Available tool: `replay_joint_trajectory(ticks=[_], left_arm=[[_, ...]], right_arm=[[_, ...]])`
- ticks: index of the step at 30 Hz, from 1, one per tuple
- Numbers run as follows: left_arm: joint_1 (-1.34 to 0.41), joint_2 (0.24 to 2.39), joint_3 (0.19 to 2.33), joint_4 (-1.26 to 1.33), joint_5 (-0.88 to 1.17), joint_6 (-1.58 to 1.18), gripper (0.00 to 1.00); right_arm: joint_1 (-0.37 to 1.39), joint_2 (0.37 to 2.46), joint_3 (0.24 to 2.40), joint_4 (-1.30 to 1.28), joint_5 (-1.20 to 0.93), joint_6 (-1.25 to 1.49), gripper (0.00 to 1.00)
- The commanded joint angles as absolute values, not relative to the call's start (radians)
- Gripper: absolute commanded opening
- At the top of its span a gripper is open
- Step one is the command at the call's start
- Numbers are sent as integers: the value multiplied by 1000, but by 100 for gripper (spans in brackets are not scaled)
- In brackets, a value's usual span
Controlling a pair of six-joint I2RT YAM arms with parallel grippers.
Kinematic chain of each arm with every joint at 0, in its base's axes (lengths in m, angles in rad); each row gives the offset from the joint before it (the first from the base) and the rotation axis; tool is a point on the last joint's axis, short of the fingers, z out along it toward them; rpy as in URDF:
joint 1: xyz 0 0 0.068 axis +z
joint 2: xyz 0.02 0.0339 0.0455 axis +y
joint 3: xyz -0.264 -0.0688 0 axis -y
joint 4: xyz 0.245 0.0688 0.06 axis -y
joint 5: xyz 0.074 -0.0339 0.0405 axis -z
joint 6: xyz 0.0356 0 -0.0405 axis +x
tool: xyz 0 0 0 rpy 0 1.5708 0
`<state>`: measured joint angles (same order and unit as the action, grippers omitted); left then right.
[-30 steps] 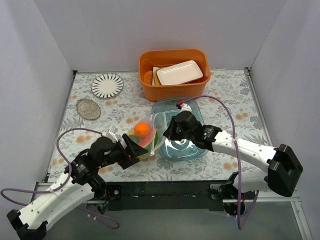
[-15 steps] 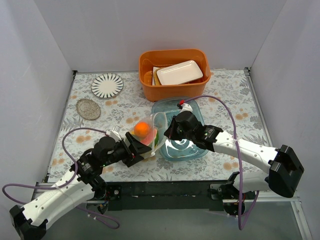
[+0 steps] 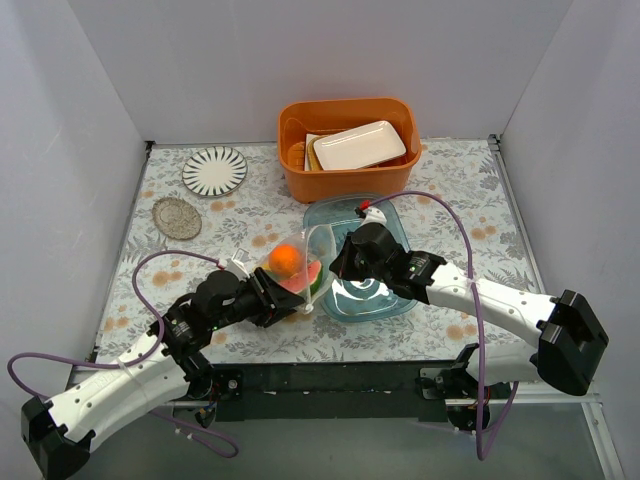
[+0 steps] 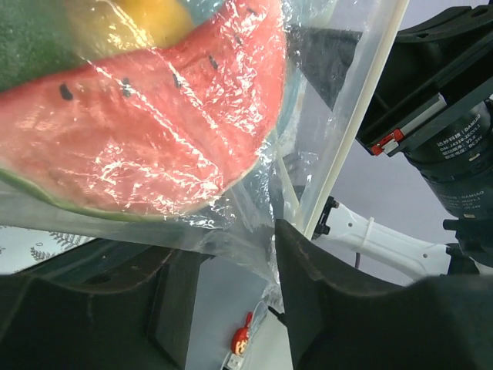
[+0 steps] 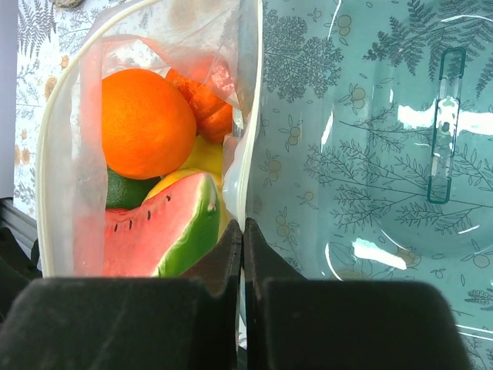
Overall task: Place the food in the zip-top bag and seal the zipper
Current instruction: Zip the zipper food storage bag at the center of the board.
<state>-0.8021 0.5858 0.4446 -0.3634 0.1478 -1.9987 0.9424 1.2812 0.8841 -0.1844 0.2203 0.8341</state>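
The zip-top bag [image 3: 295, 268] sits on the table between the 2 arms, just beside the blue-tinted tray [image 3: 365, 300], and the food looks to be loaded. Through the film the right wrist view shows the orange [image 5: 146, 123], the watermelon slice [image 5: 166, 227], a dark green piece [image 5: 123, 193] and something yellow behind them. No loose fruit shows on the table in the top view. The step in hand, as I judge it, is the sealing, because the zipper [image 5: 253, 116] runs in a wide loop and the mouth gapes. The right gripper [image 5: 243, 225] is clenched on the bag's edge where that strip comes down, its 2 fingers pressed together with only film between them. The left gripper [image 4: 235, 247] is at the bag's near side under the watermelon. Its fingers stand apart with loose film hanging in the gap, but they are closing on it. The next move probably calls for the left to close on the strip near its end, bring the 2 lips flat together, and press along the length while the right lets go of the bag
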Motion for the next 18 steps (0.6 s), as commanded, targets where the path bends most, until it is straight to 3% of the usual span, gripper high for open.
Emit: replay_joint_trajectory(ticks=[1,10,11,12,15,18], left_arm=[[-811,584,449,-337,121,-2388,37],[-815,597,426,-313,118,-2378,0],[-815,594,420,-307,117,-2375,0],[-815,594,417,-302,114,-2375,0],[-815,598,402,-265,109,-2359,0],[-815,612,391,-221,106,-2347,0]], right_arm=[[936,1253,874,-186,253,824,1],[936,1244,887,-190,200,784,3],[936,1236,900,-207,193,776,8],[936,1217,907,-221,190,772,20],[936,1149,928,-296,213,765,64],[936,1060,933,-359,256,770,75]])
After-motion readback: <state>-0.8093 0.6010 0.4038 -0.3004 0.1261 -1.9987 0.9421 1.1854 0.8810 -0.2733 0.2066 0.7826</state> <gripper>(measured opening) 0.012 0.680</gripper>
